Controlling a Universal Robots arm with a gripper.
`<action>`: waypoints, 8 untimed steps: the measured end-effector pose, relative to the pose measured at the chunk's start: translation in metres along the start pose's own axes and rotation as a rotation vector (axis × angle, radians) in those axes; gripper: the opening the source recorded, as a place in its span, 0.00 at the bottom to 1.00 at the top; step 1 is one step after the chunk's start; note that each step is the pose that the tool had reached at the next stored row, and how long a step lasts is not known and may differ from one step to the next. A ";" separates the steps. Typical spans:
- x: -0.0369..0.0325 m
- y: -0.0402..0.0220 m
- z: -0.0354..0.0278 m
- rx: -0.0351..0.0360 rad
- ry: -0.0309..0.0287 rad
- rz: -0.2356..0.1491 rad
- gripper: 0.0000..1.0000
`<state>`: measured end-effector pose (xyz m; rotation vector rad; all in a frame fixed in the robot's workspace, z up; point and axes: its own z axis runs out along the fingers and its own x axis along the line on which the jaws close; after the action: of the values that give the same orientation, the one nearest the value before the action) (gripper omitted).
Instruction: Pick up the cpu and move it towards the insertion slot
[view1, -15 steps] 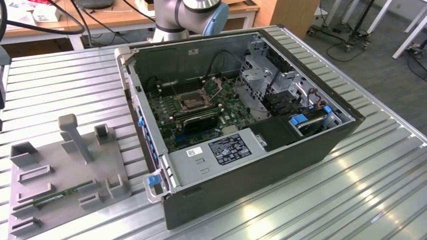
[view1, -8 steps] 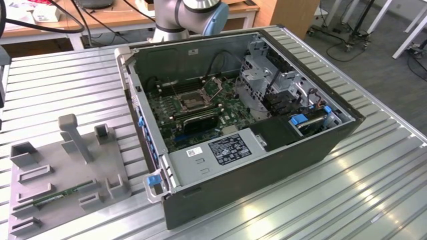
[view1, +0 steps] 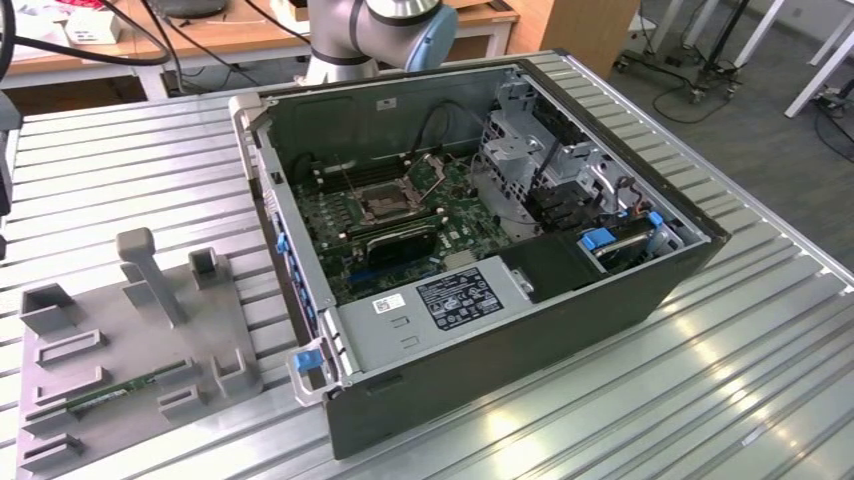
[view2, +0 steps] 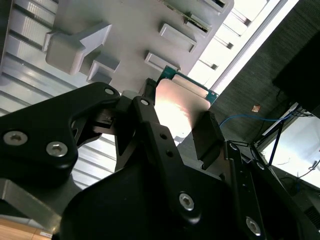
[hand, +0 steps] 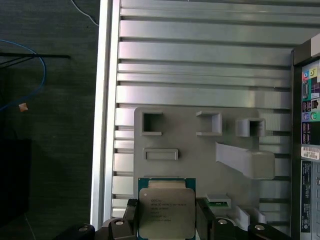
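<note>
The gripper (hand: 167, 218) is closed on the cpu (hand: 166, 202) above the grey holder (hand: 200, 160) by the table (hand: 200, 50) edge — pick-up seems done, and the carry to the slot (view1: 387, 205) calls for a level, firm hold.

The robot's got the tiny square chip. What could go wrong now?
The end effector pinches the cpu only by two edges, so it might slip and fall onto the gray tray. The insertion slot sits low inside the computer case, so the end effector could bump the case's walls going in.
</note>
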<state>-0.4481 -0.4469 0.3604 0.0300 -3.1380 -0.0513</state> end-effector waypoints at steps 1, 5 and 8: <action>-0.0004 0.0000 0.0000 0.0000 0.0001 0.000 0.54; -0.0009 0.0000 0.0000 0.0000 0.0000 0.000 0.54; -0.0012 0.0000 0.0000 -0.0001 0.0000 0.000 0.54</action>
<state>-0.4469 -0.4469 0.3603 0.0299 -3.1380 -0.0514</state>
